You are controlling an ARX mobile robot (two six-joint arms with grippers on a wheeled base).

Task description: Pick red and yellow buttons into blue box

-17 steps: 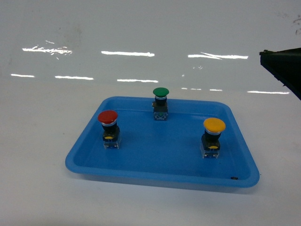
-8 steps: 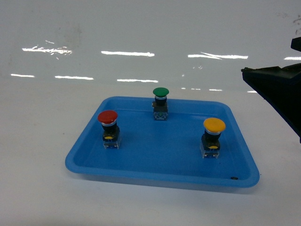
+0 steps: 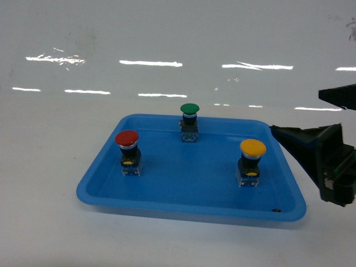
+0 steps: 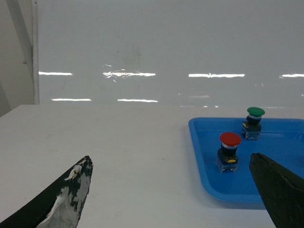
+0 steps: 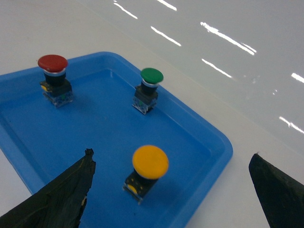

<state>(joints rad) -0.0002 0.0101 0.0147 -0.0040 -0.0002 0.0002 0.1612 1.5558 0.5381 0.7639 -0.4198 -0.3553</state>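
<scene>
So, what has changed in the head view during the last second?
The right tool came further in from the right edge and lower, toward the yellow button, open and holding nothing. The red button, green button and blue tray stayed put.

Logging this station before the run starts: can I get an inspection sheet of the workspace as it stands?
Surface: matte white table, light streaks on the wall behind.
Job's things: red-capped push button and yellow-capped push button upright in shallow blue plastic tray; deep blue box not in view.
Clutter: green-capped push button at tray's far edge.
Grippers: right gripper open, right of the yellow button; left gripper open, left of tray.
Cables: nothing seen.
Surroundings: white wall.
</scene>
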